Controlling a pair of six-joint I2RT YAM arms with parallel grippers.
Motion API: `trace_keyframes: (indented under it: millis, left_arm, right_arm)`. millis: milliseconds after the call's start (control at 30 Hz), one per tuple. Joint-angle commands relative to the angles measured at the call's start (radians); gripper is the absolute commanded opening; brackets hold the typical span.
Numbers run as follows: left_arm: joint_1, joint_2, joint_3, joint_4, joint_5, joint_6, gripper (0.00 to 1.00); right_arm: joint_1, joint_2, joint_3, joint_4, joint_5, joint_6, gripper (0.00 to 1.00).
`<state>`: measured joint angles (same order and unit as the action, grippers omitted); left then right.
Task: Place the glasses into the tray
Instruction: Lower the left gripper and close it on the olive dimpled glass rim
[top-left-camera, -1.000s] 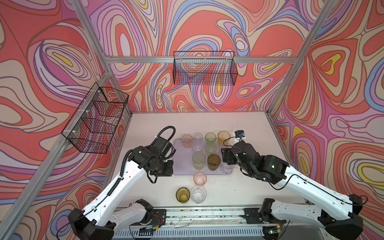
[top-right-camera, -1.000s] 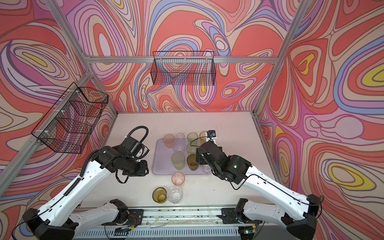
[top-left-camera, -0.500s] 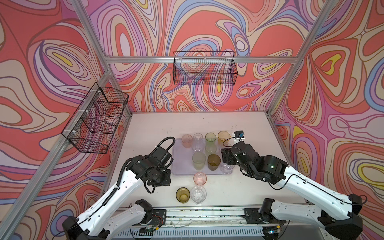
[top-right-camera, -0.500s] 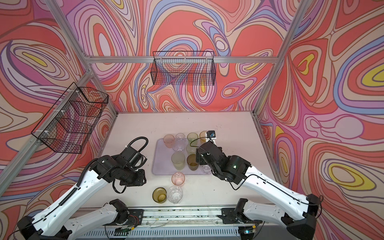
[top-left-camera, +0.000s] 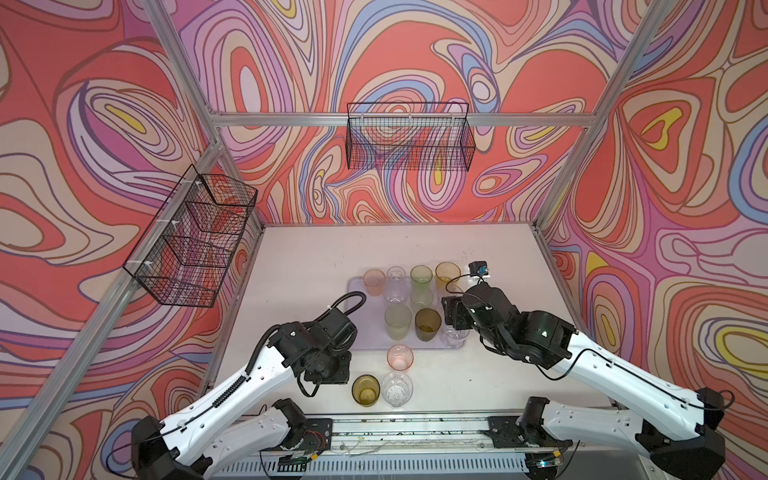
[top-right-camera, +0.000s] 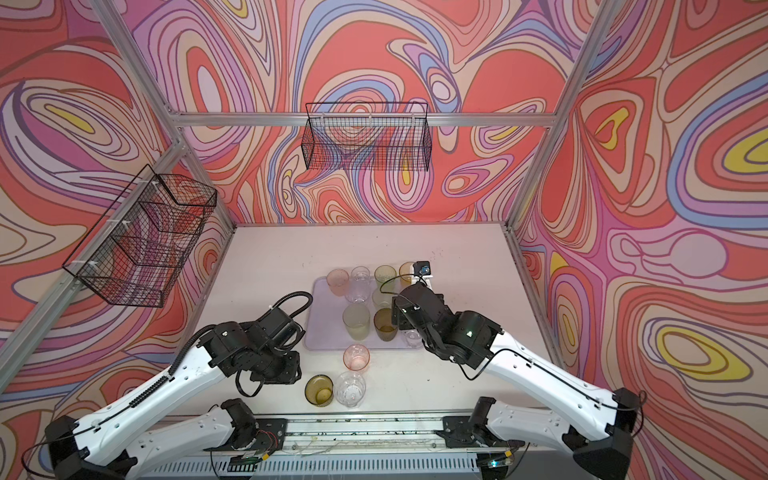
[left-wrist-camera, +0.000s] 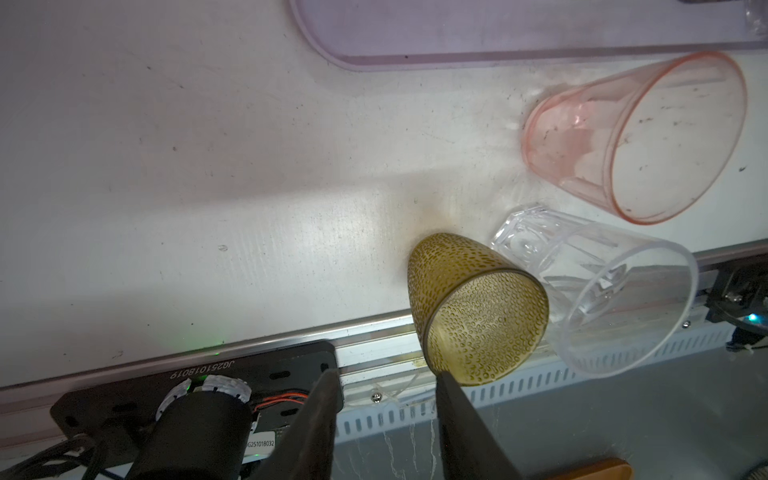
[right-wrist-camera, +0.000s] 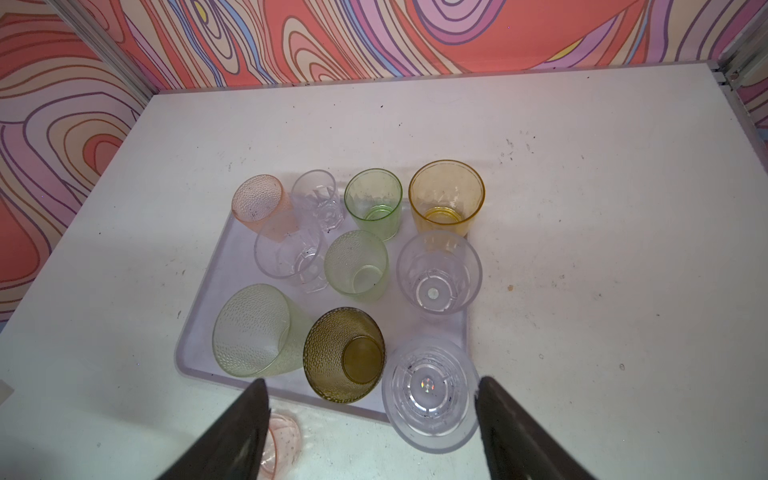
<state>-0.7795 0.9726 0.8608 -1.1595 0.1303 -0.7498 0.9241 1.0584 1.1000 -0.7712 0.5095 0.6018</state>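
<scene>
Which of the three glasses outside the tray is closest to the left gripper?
The dark olive dimpled glass; the clear glass and pink glass stand farther from the left gripper.

Setting: I am operating inside a robot test cell, a lab enclosure rather than a home or a shop.
Frame: aluminium extrusion posts (top-left-camera: 183, 54) and a crossbar (top-left-camera: 291, 119) mark the corners and the back edge.
Walls: printed panels (top-left-camera: 83, 124) with swirling red, lilac and yellow bands close the back and both sides.
Surface: a plain white surface (top-left-camera: 332, 249), scuffed and speckled, forms the floor of the cell.
Arms: a left arm (top-left-camera: 232, 390) and a right arm (top-left-camera: 623, 374), white with black joints, stand on a metal rail (top-left-camera: 415, 424) at the near edge.
Wiring: a slotted cable duct (top-left-camera: 395, 467) and bare wires run along that rail.
Fixtures: black wire baskets (top-left-camera: 409, 137) hang from the frame.
</scene>
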Motion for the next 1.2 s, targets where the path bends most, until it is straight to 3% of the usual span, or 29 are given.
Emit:
trace_keyframes:
  millis: [0,267,1167]
  left_arm:
    - [-0.044,0.016,-0.023,0.023,-0.012,-0.045,0.43]
    - [-0.123,0.070,-0.058,0.071,-0.024,-0.091,0.42]
    - [-0.147,0.169,-0.103,0.149,-0.019,-0.103,0.20]
  right_arm:
    - [0.004,0.004,0.000,0.004,0.004,-0.015,0.81]
    - [0.003,-0.003,-0.012,0.021,-0.009,-0.014,0.81]
    - [0.003,-0.020,-0.021,0.018,-0.020,-0.018,0.80]
